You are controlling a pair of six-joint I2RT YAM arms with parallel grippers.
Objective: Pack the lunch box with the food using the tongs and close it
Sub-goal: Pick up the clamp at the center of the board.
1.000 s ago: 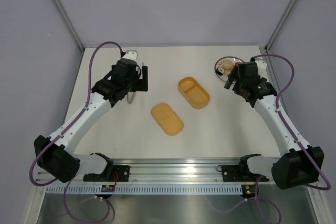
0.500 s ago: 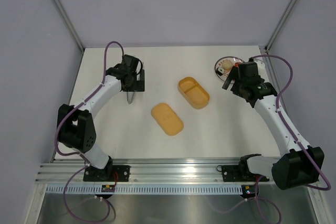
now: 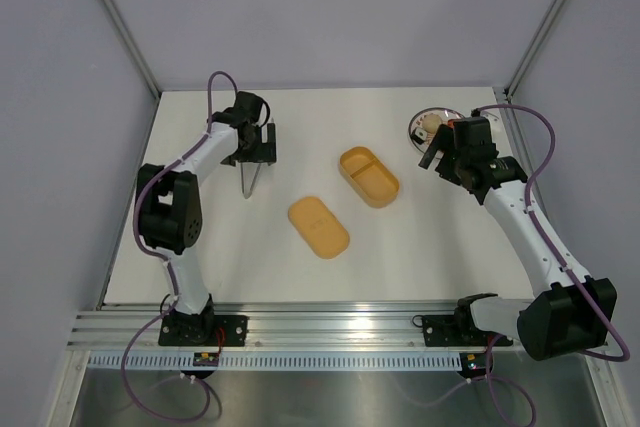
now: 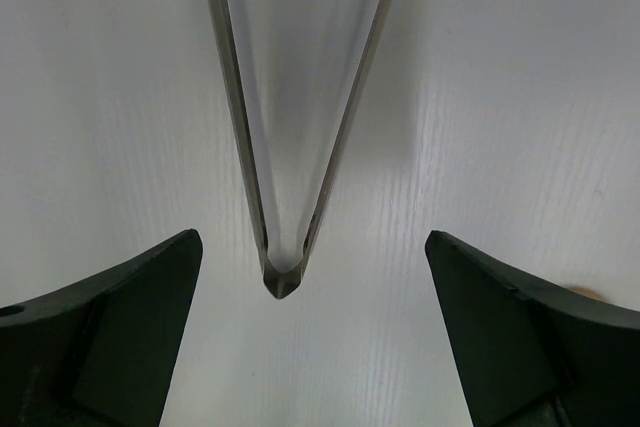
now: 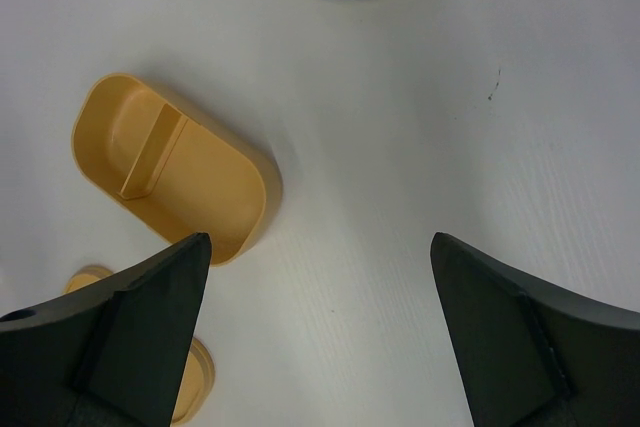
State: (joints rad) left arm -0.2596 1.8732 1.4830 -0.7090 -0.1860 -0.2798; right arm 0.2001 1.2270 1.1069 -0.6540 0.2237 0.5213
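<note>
Two sets of jaws spread wide, nothing held, my left wrist view alone shows the tongs joint centred just ahead of the left gripper, arms running straight away, overhead and right wrist views show food on the plate beyond the right gripper, lunch box ahead-left, uncovered.

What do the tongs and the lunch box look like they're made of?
Tongs: likely metal with a polished silver finish; the thin arms reflect the pale table. Lunch box: probably plastic, matte mustard-orange; smooth moulded walls and divider with only soft, dull highlights.
</note>
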